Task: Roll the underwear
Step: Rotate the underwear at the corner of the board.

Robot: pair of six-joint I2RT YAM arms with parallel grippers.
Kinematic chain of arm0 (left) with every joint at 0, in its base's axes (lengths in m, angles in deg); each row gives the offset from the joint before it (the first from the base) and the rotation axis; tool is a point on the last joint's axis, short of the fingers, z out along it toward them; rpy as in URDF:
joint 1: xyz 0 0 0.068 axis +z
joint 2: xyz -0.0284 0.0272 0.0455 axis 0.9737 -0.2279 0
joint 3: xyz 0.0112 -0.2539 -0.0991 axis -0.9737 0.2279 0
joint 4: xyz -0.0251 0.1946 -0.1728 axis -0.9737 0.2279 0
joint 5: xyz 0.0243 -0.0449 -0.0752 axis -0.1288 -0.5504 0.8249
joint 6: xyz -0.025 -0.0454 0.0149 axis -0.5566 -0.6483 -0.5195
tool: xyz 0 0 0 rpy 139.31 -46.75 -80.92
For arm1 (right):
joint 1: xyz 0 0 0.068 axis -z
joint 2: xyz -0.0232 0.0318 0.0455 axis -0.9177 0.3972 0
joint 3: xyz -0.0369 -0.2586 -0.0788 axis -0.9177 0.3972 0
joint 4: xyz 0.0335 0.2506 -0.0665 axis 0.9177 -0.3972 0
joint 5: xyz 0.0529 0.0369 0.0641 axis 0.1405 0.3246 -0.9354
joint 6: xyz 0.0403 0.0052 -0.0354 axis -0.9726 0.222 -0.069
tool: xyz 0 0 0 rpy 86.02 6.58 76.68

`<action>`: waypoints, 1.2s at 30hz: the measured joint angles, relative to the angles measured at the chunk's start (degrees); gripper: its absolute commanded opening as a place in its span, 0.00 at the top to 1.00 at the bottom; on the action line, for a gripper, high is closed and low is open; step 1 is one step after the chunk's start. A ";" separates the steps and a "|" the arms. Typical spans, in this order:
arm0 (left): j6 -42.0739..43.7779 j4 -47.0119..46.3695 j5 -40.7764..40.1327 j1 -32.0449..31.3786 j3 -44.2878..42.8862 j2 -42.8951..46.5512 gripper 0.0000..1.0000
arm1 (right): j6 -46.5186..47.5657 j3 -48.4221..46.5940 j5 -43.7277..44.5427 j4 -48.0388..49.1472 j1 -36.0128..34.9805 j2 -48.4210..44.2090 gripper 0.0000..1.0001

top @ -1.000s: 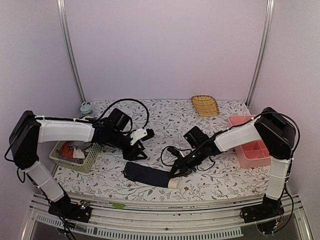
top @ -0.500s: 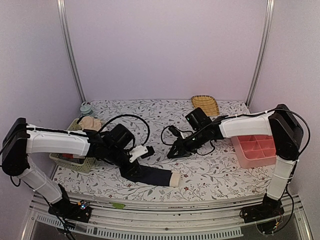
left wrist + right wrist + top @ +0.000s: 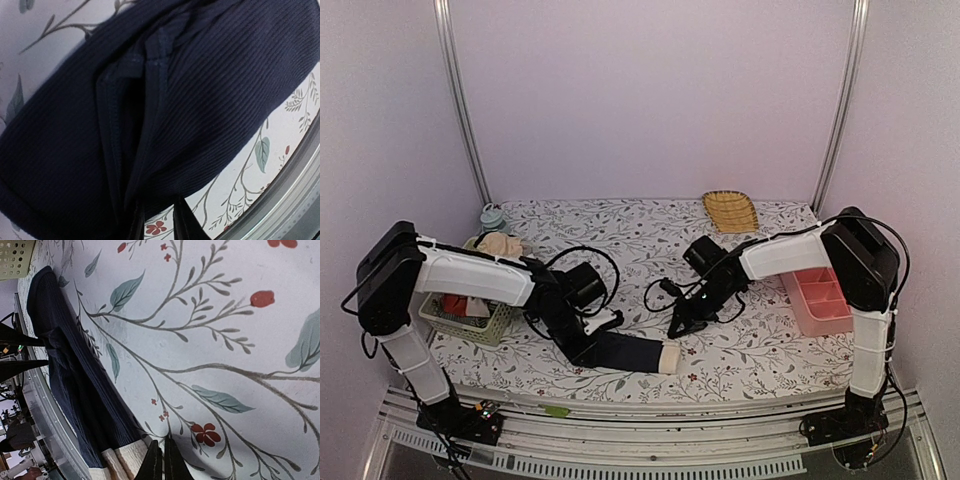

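Underwear, a folded navy strip, lies near the table's front edge between right gripper, pinched closed and empty, and left gripper, grip impossible to tell; a one-ended pull could unfold it.

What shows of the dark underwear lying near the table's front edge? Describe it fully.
The underwear is dark, navy-looking ribbed cloth with stitched seams. It is folded into a long flat band on the flowered table, near its front edge. On the right it finishes in a cream end, also ribbed. The left gripper is at its left part, jaws nearly together by the cloth's edge; no grip can be confirmed. The right gripper hangs near the cream end, jaws shut.
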State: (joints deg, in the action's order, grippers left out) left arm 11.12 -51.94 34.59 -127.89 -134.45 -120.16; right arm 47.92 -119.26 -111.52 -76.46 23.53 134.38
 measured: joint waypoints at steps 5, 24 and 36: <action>-0.48 0.98 -1.33 -0.04 -2.75 -2.62 0.80 | 0.59 3.45 -3.30 2.84 -0.02 -0.68 0.96; 7.06 -8.59 -3.61 3.74 -14.73 -12.28 0.76 | -7.85 19.56 -11.80 14.78 -7.50 -8.85 0.90; 6.40 -15.82 3.34 1.66 0.04 1.22 0.77 | -9.57 17.81 -9.79 16.06 -4.63 -8.98 0.90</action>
State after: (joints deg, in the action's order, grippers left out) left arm 17.53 -67.76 37.93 -126.23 -134.40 -118.94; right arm 38.35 -101.45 -121.31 -60.40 18.90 125.40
